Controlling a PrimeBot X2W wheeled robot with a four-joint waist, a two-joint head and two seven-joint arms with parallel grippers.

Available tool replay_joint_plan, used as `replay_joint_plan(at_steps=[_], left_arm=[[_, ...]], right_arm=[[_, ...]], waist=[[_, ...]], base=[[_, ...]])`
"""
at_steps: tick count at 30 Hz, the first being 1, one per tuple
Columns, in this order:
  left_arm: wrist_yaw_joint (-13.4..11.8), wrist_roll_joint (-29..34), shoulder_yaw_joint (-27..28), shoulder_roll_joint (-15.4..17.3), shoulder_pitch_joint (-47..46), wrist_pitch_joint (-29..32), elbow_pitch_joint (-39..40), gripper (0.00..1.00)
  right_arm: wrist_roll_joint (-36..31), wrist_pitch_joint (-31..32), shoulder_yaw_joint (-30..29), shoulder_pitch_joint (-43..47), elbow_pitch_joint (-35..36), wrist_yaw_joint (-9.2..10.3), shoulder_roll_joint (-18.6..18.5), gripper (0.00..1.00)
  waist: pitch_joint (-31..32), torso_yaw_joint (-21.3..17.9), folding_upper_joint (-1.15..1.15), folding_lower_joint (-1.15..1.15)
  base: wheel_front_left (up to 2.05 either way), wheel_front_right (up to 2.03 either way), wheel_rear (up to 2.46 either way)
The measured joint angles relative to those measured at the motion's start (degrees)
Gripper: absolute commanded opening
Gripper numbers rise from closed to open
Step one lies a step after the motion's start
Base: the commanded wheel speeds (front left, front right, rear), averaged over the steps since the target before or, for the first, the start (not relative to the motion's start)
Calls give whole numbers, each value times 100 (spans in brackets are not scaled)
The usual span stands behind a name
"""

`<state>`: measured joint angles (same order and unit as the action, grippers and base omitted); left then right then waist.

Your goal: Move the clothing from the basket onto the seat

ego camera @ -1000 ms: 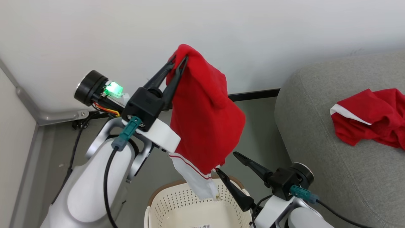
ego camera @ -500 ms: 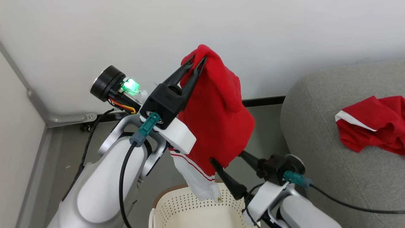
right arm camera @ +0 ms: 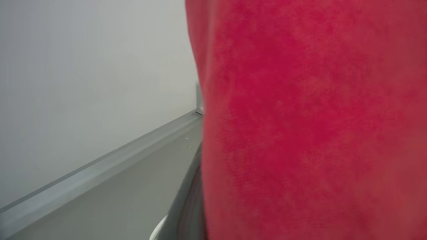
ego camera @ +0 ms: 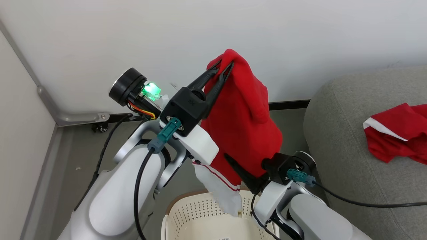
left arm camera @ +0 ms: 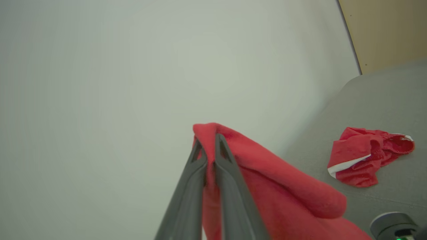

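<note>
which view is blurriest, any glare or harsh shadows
Right wrist view is softest, the held red garment too close to focus; left wrist view blurs the fingers near its bottom edge; head view is sharp and evenly lit, its one hot spot the green light.

White arms point(ego camera: 110, 200), black wrist blocks point(ego camera: 188, 108), teal cable plugs point(ego camera: 165, 133).

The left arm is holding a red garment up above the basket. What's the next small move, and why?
Probably carry the red garment right, toward the sofa. The left tool pinches its top, the right tool is at its lower edge, its white hem hangs over the basket, and a second garment already lies on the sofa.
</note>
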<state>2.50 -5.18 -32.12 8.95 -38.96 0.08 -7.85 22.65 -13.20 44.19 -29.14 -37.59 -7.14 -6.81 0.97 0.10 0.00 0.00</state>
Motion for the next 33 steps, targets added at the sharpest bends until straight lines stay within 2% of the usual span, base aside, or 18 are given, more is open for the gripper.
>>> replay_joint_plan(at_steps=[8, 13, 22, 23, 24, 25, 26, 27, 29, 31, 33], left_arm=[[-65, -134, 199, 110, 37, 48, -221, 0], [-152, -246, 369, 185, 254, 46, -504, 0], [-209, -571, 554, 201, 701, -76, -828, 0], [-209, -601, 572, 194, 751, -121, -868, 4], [-219, -655, 597, 186, 802, -149, -898, 22], [-219, -716, 611, 185, 859, -169, -916, 36], [-219, -768, 626, 180, 918, -192, -939, 44], [-219, -828, 657, 163, 986, -232, -962, 58], [-215, -883, 670, 152, 1106, -291, -1020, 75], [-214, -946, 688, 143, 1209, -366, -1066, 100], [-198, -1053, 712, 115, 1313, -424, -1081, 100]], right_arm=[[62, -44, 207, -51, -111, 0, -37, 0], [101, -48, 261, -45, -85, 0, -221, 0], [345, -92, -121, -17, 264, 0, -575, 0], [379, -93, -185, -10, 311, 0, -624, 0], [411, -93, -260, 5, 372, 0, -668, 0], [416, -93, -336, 23, 452, 0, -714, 0], [416, -93, -420, 40, 532, 0, -750, 0], [416, -93, -511, 62, 617, 0, -782, 0], [446, -94, -662, 77, 766, 0, -836, 0], [511, -94, -814, 81, 901, 0, -876, 0], [516, -98, -927, 83, 998, 0, -943, 0]], waist=[[-82, -57, 0, 0], [-111, -164, 0, 0], [-154, -391, 0, 0], [-159, -421, 0, 0], [-164, -450, 0, 0], [-168, -480, 0, 0], [-172, -508, 0, 0], [-176, -536, 0, 0], [-184, -591, 0, 0], [-191, -642, 0, 0], [-196, -689, 0, 0]], base=[[0, 0, 0], [0, 0, 0], [0, 0, 0], [0, 0, 0], [0, 0, 0], [0, 0, 0], [0, 0, 0], [0, 0, 0], [0, 0, 0], [0, 0, 0], [0, 0, 0]])
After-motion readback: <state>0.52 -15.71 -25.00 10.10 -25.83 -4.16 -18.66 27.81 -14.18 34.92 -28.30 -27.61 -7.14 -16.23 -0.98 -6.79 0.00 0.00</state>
